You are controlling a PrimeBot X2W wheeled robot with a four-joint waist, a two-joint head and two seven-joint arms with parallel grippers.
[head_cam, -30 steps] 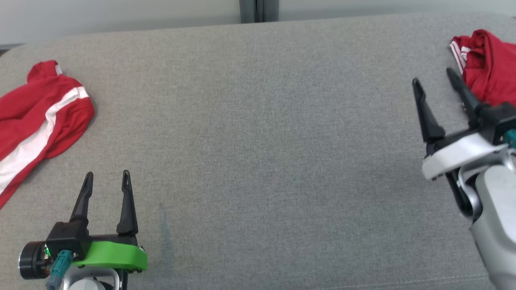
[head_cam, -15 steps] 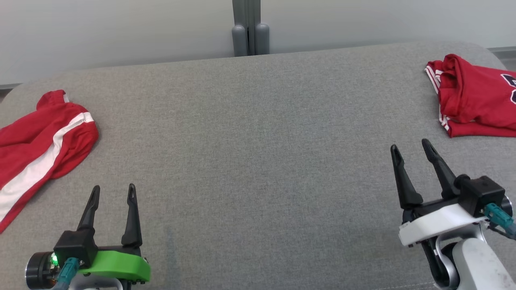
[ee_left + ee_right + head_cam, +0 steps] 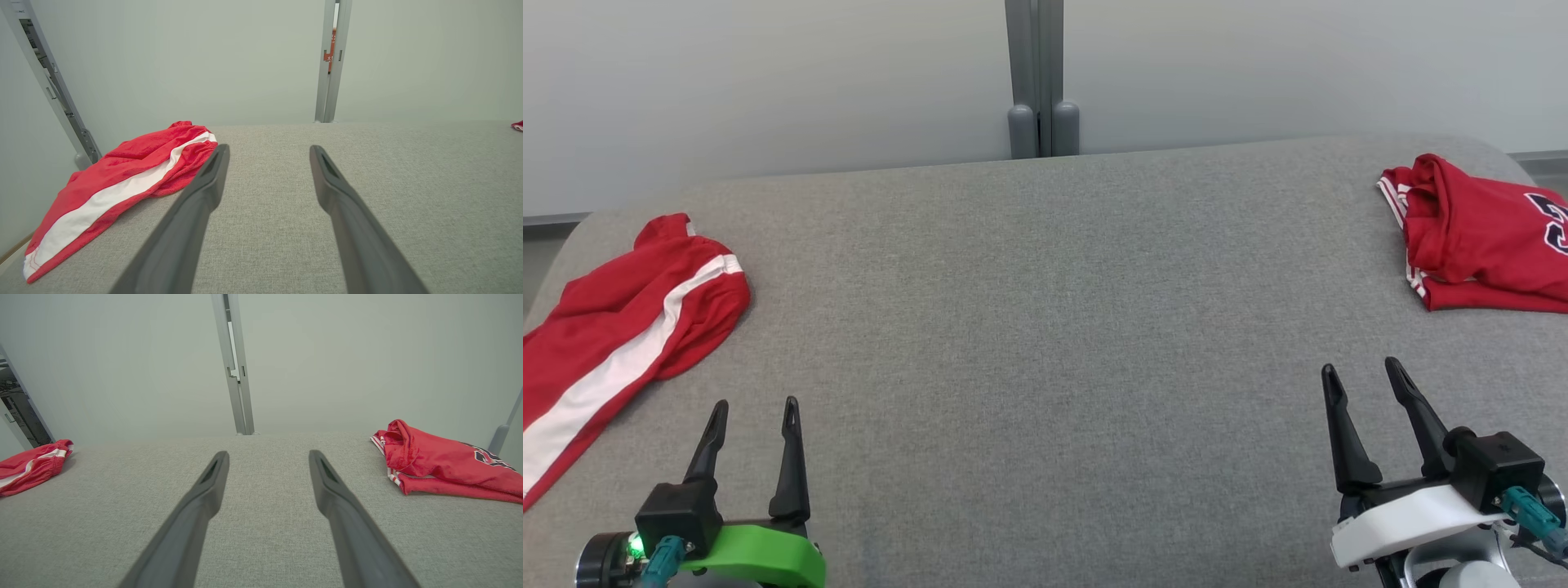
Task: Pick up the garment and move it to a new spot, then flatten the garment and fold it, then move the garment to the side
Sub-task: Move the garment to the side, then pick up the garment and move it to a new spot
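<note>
The red jersey (image 3: 1482, 245) is lying folded at the far right edge of the grey padded surface (image 3: 1045, 343), with white-striped trim showing along its left side and dark lettering peeking out. The red shorts (image 3: 613, 335) with a white stripe are sprawling, crumpled, at the far left edge.

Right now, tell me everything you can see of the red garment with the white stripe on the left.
The red garment looks like soft towelling, with one white stripe running its length and a gathered, rounded far end. It lies rumpled at the left edge of the grey padded surface, its near end running out of the head view. Only that surface touches it; the left gripper, fingers open, sits apart from it.
</note>
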